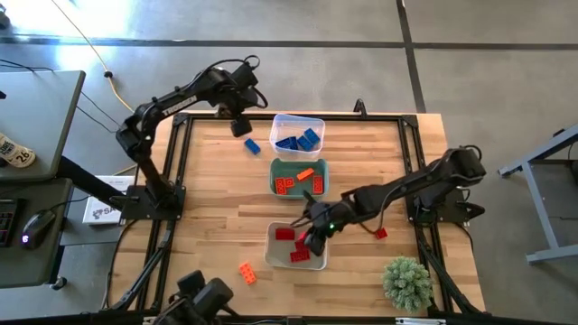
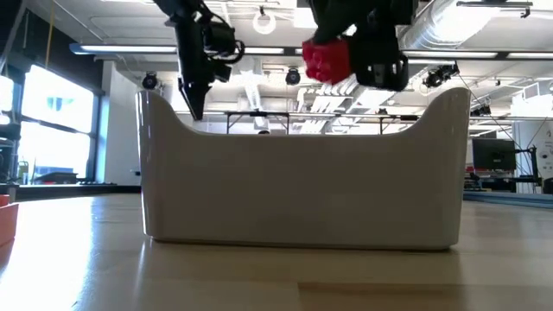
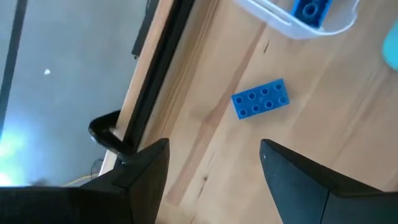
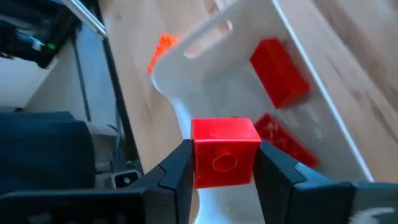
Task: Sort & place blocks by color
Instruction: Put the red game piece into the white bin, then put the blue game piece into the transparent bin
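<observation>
My right gripper [image 4: 224,163] hangs over the grey bin [image 1: 274,253], shut on a red block [image 4: 224,149]; the low view shows this block [image 2: 327,60] above the bin's rim [image 2: 302,130]. Two more red blocks [image 4: 278,71] lie inside the bin. My left gripper [image 3: 214,149] is open, above the table near its far-left corner [image 1: 240,129], and a blue block [image 3: 261,98] lies flat on the table just ahead of it. Blue blocks sit in the clear bin [image 1: 298,119], red ones and an orange one in the teal bin [image 1: 276,171]. My right gripper pinches the red block between its two fingers [image 4: 177,171], which lie on two opposite side faces [image 4: 200,155]. The fingers come from above, slanting down. The block is lifted clear, above the grey bin.
A loose orange block [image 1: 247,272] lies near the table's near edge, left of the grey bin. A loose red block [image 1: 380,234] lies right of that bin. A small green plant [image 1: 406,282] stands at the near-right corner. The three bins line up along the table's middle.
</observation>
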Robot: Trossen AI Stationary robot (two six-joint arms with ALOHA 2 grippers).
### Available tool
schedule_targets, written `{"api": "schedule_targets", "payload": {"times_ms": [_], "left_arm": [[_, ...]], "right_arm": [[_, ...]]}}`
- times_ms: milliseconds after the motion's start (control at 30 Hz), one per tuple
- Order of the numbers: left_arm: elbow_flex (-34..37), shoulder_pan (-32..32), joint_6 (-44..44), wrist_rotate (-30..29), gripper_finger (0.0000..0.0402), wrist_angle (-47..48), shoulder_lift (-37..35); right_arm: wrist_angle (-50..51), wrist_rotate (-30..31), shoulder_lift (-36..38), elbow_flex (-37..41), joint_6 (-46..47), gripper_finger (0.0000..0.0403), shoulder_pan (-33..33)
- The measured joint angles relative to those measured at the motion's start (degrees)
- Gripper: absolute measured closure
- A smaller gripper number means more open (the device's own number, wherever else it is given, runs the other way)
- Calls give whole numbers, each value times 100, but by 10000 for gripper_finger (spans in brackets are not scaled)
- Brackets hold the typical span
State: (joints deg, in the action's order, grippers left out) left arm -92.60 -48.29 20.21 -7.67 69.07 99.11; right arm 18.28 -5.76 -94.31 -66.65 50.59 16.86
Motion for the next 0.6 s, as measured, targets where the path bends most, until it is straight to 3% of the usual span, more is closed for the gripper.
{"api": "schedule_targets", "payload": {"times_ms": [333, 600], "left_arm": [[0, -7, 1152, -48, 163, -26, 831], [0, 52, 2098, 13, 163, -5, 1417]], "right_arm": [[-7, 125, -220, 0, 40, 219, 210], [113, 111, -205, 0, -496, 174, 206]]}}
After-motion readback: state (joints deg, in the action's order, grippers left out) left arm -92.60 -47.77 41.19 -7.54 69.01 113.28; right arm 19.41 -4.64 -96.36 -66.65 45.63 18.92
